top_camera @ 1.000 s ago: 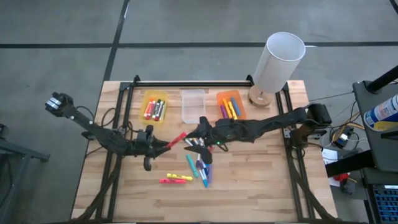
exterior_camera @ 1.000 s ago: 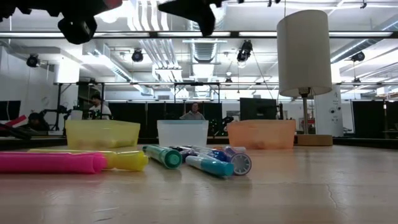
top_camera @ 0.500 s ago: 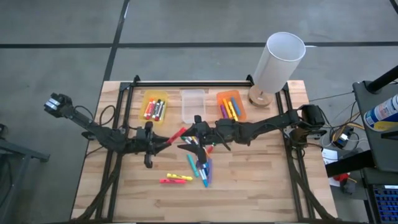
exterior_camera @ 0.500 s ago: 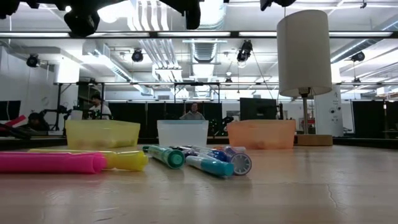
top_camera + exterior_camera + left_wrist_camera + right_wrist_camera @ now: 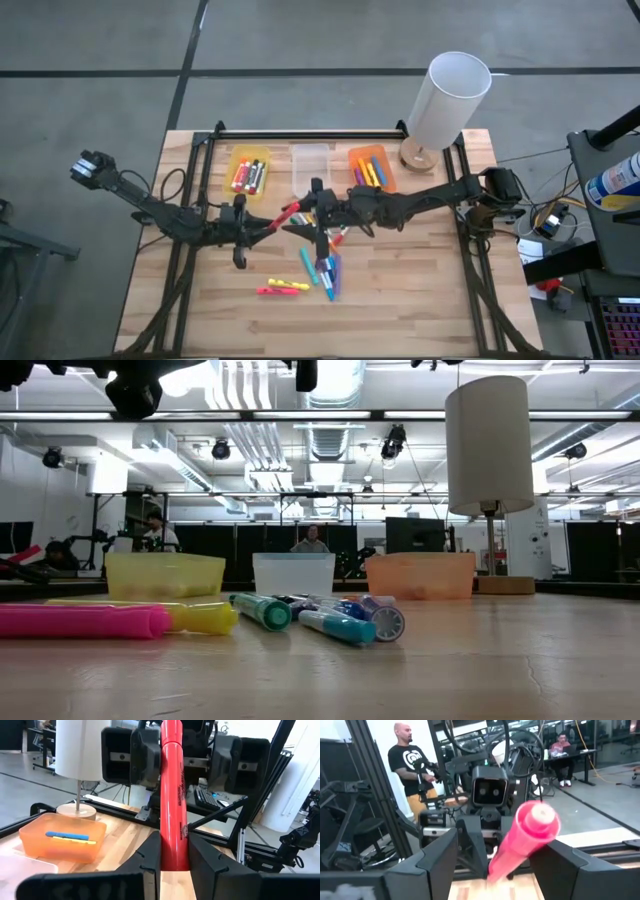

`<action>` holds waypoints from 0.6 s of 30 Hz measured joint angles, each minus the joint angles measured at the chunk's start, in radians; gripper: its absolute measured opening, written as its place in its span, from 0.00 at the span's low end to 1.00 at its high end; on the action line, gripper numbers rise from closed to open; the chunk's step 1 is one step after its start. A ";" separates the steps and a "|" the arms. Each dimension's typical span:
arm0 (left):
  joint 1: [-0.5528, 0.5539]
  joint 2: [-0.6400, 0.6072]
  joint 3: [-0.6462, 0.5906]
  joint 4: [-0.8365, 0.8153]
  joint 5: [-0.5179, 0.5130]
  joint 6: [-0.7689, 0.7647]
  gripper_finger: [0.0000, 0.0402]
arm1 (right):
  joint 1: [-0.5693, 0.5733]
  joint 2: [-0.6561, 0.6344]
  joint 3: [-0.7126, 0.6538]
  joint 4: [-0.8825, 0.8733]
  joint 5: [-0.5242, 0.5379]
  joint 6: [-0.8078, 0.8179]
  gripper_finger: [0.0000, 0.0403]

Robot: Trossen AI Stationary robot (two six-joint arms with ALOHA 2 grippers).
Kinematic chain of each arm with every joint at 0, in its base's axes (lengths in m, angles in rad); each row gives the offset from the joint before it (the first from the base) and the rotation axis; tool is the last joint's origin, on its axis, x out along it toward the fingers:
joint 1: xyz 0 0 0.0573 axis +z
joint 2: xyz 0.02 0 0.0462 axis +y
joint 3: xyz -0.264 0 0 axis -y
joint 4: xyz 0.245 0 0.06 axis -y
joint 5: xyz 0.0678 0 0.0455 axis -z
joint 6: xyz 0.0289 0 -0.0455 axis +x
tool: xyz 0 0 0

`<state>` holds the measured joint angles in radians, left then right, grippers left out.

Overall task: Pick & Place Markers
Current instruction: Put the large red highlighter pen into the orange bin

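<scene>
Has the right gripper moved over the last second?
Yes. The right gripper has slid left, away from the lamp, around the red marker held by the left gripper.

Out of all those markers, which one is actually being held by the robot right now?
The red marker: the left gripper is shut on one end, holding it in the air between the open fingers of the right gripper. The other markers lie on the table or in bins.

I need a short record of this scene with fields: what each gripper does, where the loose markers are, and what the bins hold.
left gripper: shut on red marker, held above the table
right gripper: open, fingers either side of the red marker's free end
loose markers: on the table, near the front
yellow bin: markers inside
clear bin: no markers visible
orange bin: markers inside
</scene>
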<state>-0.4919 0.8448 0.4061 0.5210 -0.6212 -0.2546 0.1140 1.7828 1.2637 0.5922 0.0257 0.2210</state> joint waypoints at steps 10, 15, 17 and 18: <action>0.000 0.000 0.000 0.002 0.000 0.019 0.16 | -0.008 0.002 0.006 -0.009 0.000 0.010 0.41; 0.001 0.000 0.000 0.003 0.001 0.025 0.16 | -0.011 0.006 0.006 -0.012 0.001 0.011 0.31; 0.001 0.000 0.000 0.003 0.002 0.025 0.16 | -0.011 0.006 0.006 -0.012 0.001 0.007 0.26; 0.001 0.000 0.000 0.002 0.003 0.026 0.16 | -0.011 0.006 0.006 -0.012 0.003 0.007 0.24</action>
<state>-0.4908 0.8448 0.4061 0.5232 -0.6186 -0.2291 0.1028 1.7889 1.2697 0.5804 0.0286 0.2276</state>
